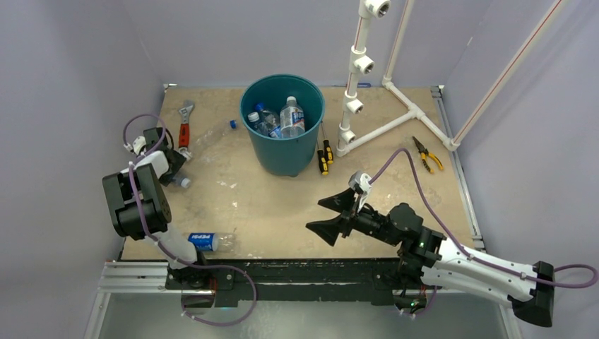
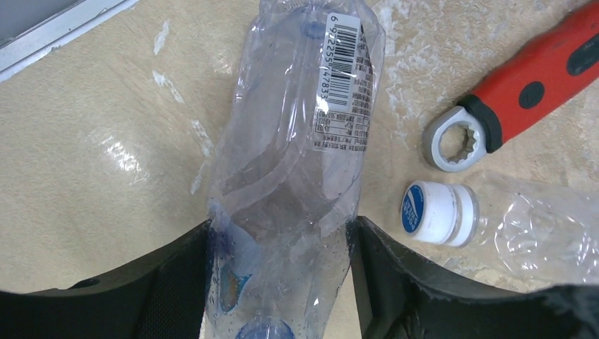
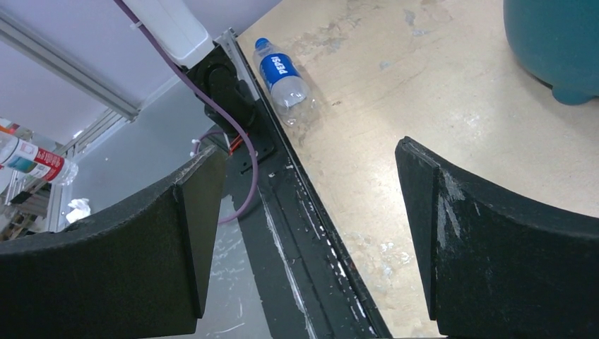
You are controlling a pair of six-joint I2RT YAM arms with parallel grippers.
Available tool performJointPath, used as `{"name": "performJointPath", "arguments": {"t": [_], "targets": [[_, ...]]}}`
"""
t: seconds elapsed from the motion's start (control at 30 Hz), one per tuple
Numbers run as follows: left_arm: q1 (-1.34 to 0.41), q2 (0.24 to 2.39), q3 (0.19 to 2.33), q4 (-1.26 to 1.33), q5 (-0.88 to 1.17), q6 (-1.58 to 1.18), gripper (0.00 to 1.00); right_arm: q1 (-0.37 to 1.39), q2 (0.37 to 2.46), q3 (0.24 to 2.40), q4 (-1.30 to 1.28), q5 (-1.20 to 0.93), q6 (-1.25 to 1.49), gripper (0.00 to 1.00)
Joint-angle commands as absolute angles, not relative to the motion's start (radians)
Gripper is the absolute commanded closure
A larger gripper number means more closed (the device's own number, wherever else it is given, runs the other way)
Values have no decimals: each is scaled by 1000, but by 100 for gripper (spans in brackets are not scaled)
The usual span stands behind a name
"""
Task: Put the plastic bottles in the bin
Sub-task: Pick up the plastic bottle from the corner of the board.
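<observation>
Pinching the crumpled clear plastic bottle (image 2: 297, 141) on the tan surface (image 2: 106, 141) between the left pincer (image 2: 279, 226) fingers, for carrying to the round teal plastic bin (image 1: 282, 152), with the right pincer (image 3: 309, 148) wide open, empty.

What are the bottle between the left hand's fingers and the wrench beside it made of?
The bottle: thin clear plastic, glossy, creased and see-through. The wrench: dull grey metal ring end, probably steel; red handle looks like matte moulded plastic or rubber.
</observation>
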State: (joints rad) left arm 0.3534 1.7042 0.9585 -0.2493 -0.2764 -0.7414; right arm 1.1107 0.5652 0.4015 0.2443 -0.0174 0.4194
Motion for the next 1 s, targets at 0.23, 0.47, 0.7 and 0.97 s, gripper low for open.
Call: {"name": "performJointPath", "arguments": {"t": [0.23,0.47,0.7,0.97], "targets": [[360,1306,859,-222,-75,-850,57,1109,647,505,249,-17,409,10],[326,957,877,-206,116,-938,67,1109,749,591,281,-95,375,11],[167,776,866,104,212,-1105,73,1111,865,660,411,-197,349,12],[107,732,899,499,466,-1178,74,1142,958,744,608,-146,330,12]]}}
